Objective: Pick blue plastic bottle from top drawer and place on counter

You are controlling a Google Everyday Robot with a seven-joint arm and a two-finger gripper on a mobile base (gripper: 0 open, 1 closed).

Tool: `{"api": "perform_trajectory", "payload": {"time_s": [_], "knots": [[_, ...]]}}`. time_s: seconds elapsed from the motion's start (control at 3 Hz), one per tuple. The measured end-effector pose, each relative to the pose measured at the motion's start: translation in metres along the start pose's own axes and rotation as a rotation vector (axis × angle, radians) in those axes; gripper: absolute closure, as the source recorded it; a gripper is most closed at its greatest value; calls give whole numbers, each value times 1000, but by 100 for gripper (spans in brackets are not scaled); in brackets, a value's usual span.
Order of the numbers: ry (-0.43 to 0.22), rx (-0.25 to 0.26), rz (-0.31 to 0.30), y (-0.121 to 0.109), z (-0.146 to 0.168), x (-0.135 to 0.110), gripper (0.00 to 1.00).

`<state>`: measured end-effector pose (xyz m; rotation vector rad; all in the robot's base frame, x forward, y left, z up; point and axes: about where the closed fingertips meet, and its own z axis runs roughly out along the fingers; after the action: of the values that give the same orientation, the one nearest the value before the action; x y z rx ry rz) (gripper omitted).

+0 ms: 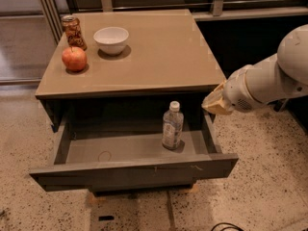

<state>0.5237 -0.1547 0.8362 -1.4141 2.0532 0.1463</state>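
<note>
Top drawer (134, 171) of the desk (50, 113) is pulled fully out, front panel towards the camera. Blue plastic bottle (172, 127) stands upright inside it, white cap up, on the drawer floor in the right half and close to the back, near but not touching the right wall. Rest of the drawer floor shows only a faint ring mark (104, 155) at left of centre. Counter (163, 57), the tan top of the desk, carries three items grouped at its far left corner: a reddish-brown patterned can (73, 32) at the back, a red apple (74, 58) just in front of it, and a white bowl (111, 40) to the right of the can. White arm (269, 83) enters from the right edge of the view. Gripper (216, 103) sits at its tan-coloured tip, just beside the counter's front right corner, above the drawer's right wall and well to the right of the bottle, touching nothing that can be seen. Jaws: open or closed cannot be told from this view. Floor (260, 196) is speckled stone.
</note>
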Motion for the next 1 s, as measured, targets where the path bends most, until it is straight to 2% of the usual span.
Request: {"api": "perform_trajectory", "payload": {"time_s": [0.33, 0.67, 1.0], "knots": [[-4, -23, 8, 3, 14, 1, 27], [-6, -49, 18, 7, 27, 4, 12], [4, -72, 27, 11, 40, 9, 11]]}}
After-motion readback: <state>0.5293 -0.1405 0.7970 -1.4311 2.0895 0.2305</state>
